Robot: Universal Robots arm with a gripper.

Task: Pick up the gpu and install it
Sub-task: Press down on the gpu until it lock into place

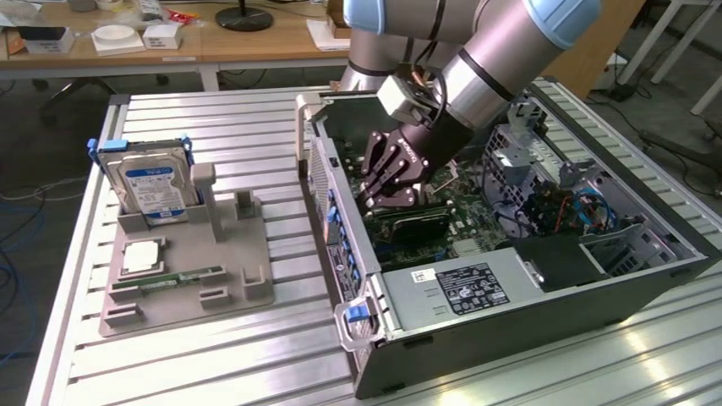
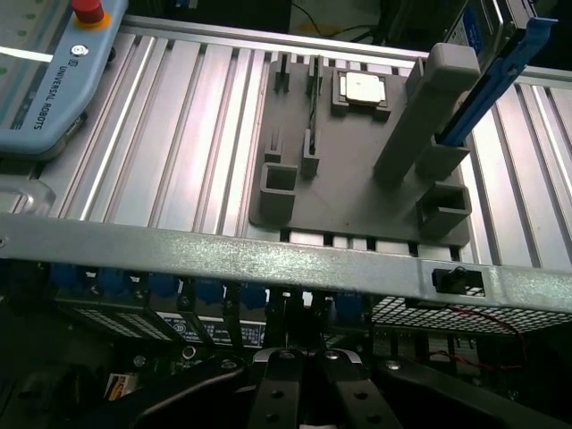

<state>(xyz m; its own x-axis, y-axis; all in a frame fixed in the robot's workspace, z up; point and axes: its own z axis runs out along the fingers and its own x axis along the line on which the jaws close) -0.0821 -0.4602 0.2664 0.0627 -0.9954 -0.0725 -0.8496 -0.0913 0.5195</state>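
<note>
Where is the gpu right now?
In the exterior view, the gpu sits inside the open computer case, on the motherboard, right under the shut gripper.

This is a robotics lab or test workshop. An open computer case lies on a ribbed aluminium-profile table, with a grey parts fixture just beside it and a robot teach pendant on the same table. Behind the case stand wooden desks strewn with small boxes.
</note>
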